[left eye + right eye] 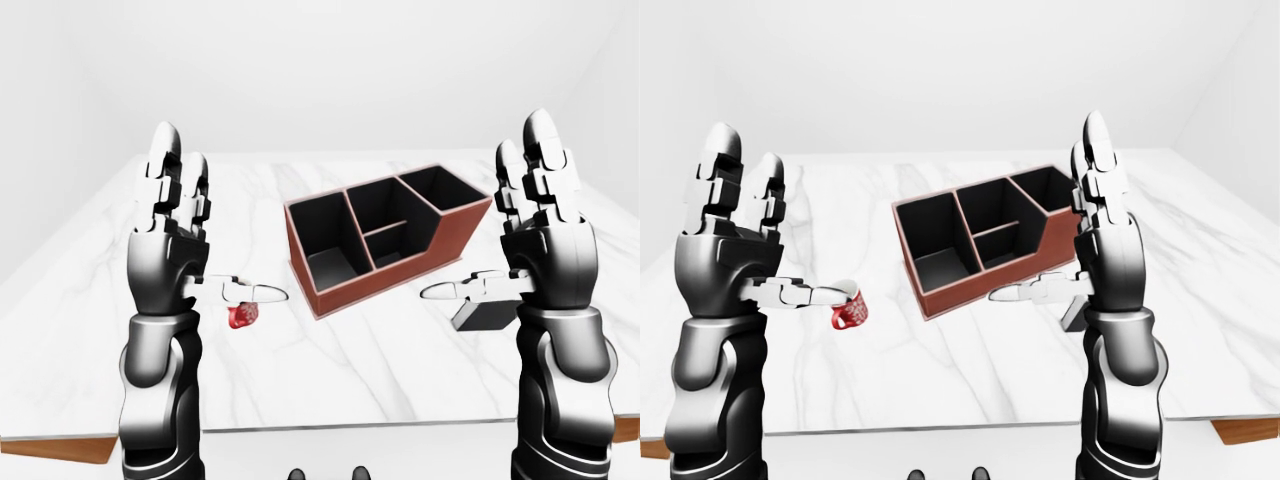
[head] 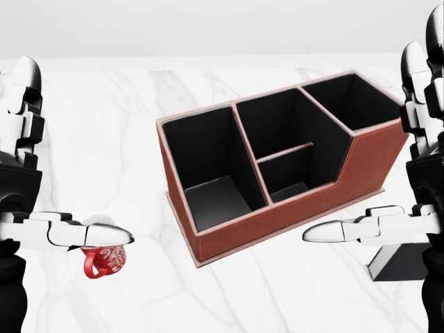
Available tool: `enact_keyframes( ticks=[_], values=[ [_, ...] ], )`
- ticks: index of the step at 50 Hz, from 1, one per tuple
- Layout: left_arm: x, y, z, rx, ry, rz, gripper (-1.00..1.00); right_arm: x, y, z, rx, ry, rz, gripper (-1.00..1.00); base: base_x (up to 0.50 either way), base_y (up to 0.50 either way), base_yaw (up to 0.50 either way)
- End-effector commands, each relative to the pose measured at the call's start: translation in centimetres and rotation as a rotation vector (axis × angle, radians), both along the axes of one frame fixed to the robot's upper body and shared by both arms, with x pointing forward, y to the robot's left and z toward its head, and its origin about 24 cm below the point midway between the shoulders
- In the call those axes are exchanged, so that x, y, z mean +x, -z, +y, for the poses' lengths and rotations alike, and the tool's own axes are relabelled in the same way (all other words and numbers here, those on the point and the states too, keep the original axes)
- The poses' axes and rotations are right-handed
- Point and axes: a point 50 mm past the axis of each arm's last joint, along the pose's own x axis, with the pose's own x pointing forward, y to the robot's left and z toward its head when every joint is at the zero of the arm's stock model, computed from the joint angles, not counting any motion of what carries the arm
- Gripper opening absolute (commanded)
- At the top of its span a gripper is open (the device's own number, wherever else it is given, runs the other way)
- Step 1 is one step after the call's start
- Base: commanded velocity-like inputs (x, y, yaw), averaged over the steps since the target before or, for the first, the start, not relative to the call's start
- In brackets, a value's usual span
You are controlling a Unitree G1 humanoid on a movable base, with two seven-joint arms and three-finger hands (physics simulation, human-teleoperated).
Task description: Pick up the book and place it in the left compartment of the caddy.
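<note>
The brown caddy (image 2: 277, 220) with black compartments stands in the middle of the white marble table. Its left compartment (image 2: 205, 166) holds nothing. The dark book (image 2: 406, 262) lies on the table to the caddy's lower right, partly hidden behind my right thumb. My right hand (image 1: 490, 225) is raised above the book, palm inward, fingers spread and open. My left hand (image 1: 205, 235) is raised the same way on the left, open, with nothing in it.
A red mug (image 2: 104, 260) with a white pattern stands to the caddy's lower left, just below my left thumb. The table's near edge (image 1: 350, 425) runs across the bottom of the left-eye view, with brown wooden corners (image 1: 1245, 430) showing.
</note>
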Motion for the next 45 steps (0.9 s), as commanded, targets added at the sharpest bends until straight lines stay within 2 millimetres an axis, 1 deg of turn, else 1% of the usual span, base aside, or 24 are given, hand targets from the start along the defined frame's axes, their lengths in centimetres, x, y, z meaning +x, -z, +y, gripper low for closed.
enact_keyframes(
  ticks=[1,10,13,15,22,24,25,27,29,37,38,41,45],
  values=[
    [-0.2,-0.1,0.1,-0.002,-0.005,-0.008,1.0,-0.1,0.1,0.0,-0.005,0.0,0.004,1.0,0.31,0.0,0.0],
    [-0.2,-0.1,0.0,0.0,-0.007,-0.005,1.0,-0.3,0.2,0.1,-0.015,-0.006,0.01,1.0,0.32,0.0,0.0],
    [-0.2,-0.1,0.0,-0.001,-0.008,-0.006,1.0,-0.7,-0.3,0.1,0.008,-0.046,-0.016,1.0,0.0,0.0,0.0],
    [-0.2,-0.1,0.1,-0.002,-0.01,-0.005,1.0,-0.5,0.1,0.1,-0.005,-0.03,0.003,1.0,0.0,0.0,0.0],
    [-0.1,0.1,0.1,0.001,-0.011,0.002,1.0,-0.5,0.0,0.1,-0.005,-0.035,-0.001,1.0,0.0,0.0,0.0],
    [-0.1,0.2,0.1,0.006,-0.013,0.008,1.0,-0.3,0.6,0.2,-0.041,-0.022,0.036,1.0,0.0,0.0,0.0],
    [-0.1,0.2,0.1,0.005,-0.012,0.007,1.0,-0.3,0.7,0.2,-0.031,-0.025,0.039,1.0,0.0,0.0,0.0],
    [-0.1,0.2,0.1,0.004,-0.012,0.008,1.0,-0.7,0.1,0.3,-0.035,-0.043,0.008,1.0,0.0,0.0,0.0],
    [-0.2,0.2,0.1,0.004,-0.01,0.007,1.0,-0.7,0.3,0.5,-0.039,-0.049,0.015,1.0,0.0,0.0,0.0],
    [-0.6,0.2,0.2,0.0,-0.013,0.001,1.0,-0.8,0.0,0.5,-0.036,-0.039,0.001,1.0,0.0,0.0,-0.5],
    [-0.7,0.2,0.2,0.0,-0.013,0.001,1.0,-1.0,-0.5,0.3,0.0,-0.045,-0.03,1.0,0.0,0.0,-0.17],
    [-0.7,0.2,0.3,-0.003,-0.017,0.003,1.0,-0.9,-0.7,0.2,-0.005,-0.029,-0.041,1.0,0.0,0.0,-0.06],
    [-0.7,0.3,0.4,-0.005,-0.019,0.006,1.0,-0.7,-0.3,0.6,-0.023,-0.03,-0.02,1.0,0.0,0.0,0.0]
  ],
)
